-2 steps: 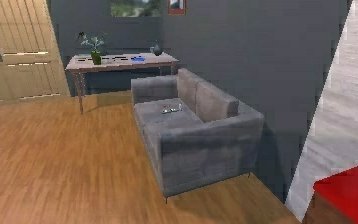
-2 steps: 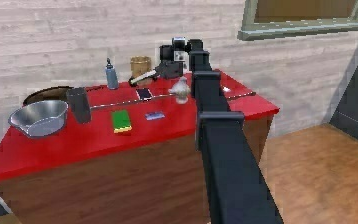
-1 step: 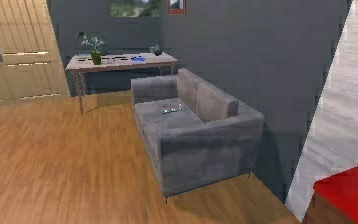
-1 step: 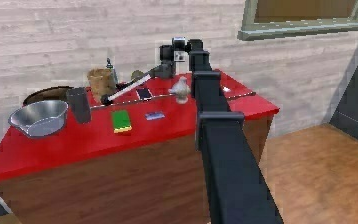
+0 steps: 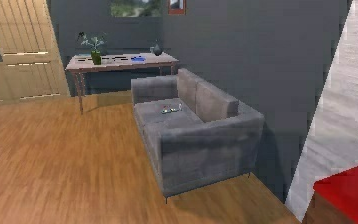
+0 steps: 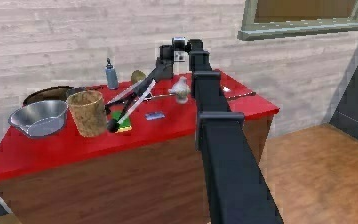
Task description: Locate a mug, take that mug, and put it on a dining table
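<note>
Gripper (image 6: 137, 96) near grey rounded thing (image 6: 179, 91)

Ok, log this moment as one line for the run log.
stage: arm extended over red counter | end effector: hold cannot tell | nearby: metal bowl, woven basket | ahead: grey sofa

Brown cup (image 6: 85, 112) upright on red tabletop (image 6: 32, 160)

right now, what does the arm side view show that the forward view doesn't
Arm side view: the arm and gripper, with a metal bowl, a woven basket and a bottle on the red counter. Forward view: a grey sofa, a long table with a potted plant, and a pale door. Both: the red counter and the wood floor.
</note>
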Controlling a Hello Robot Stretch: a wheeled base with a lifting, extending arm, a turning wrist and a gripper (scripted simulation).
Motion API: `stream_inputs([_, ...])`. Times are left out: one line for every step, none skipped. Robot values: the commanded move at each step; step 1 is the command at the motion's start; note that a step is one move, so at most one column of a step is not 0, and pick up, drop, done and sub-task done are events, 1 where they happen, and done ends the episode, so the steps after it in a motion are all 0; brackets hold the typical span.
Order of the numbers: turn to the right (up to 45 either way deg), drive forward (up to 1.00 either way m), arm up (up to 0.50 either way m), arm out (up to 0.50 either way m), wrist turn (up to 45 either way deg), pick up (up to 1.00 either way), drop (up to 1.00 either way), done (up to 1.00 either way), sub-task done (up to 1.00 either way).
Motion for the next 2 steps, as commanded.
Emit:
stream_inputs([0.0, 0.00, 0.00, 0.00, -6.0, 0.00, 0.00, 0.00, 0.00])
stream_inputs([0.0, 0.00, 0.00, -0.48, 0.0, 0.00, 0.00, 0.00, 0.00])
